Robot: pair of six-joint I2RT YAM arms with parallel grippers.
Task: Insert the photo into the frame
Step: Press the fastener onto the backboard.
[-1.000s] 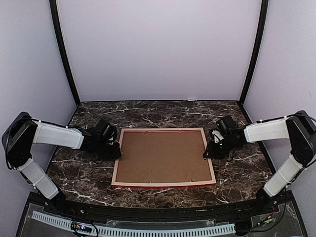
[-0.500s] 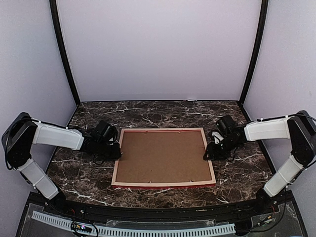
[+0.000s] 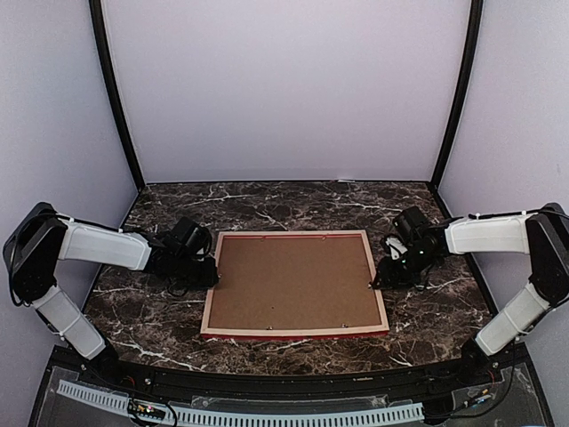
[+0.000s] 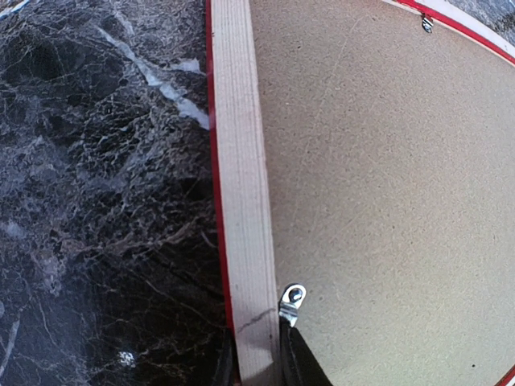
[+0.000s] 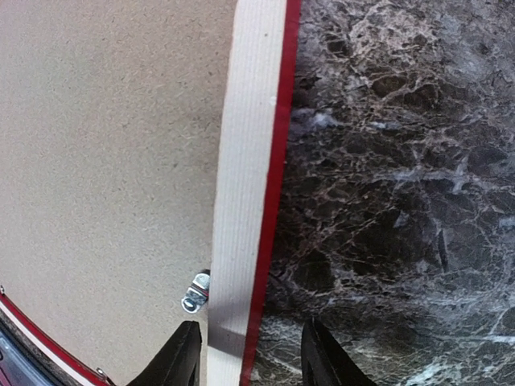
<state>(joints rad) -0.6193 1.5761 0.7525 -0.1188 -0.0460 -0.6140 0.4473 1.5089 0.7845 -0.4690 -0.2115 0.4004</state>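
Frame (image 3: 294, 332) face down on table (image 3: 267, 203), brown board (image 3: 293, 283) in back; left gripper (image 4: 261, 371) clamped on left rail; right gripper (image 5: 251, 358) released, fingers (image 5: 183, 359) straddling right rail

A pale wooden rail of the frame (image 4: 241, 201) runs from top to bottom, back side up, with a thin red strip showing along its left edge. Right of the rail lies the brown backing board (image 4: 378, 193), set inside the frame. A small metal tab (image 4: 291, 301) sits at the seam between rail and board, and a second tab (image 4: 426, 22) sits by the far rail. Dark veined marble table (image 4: 96, 201) fills the left. At the bottom, the left gripper (image 4: 261, 374) straddles the rail, its dark fingers (image 4: 302, 362) pressed against either side.
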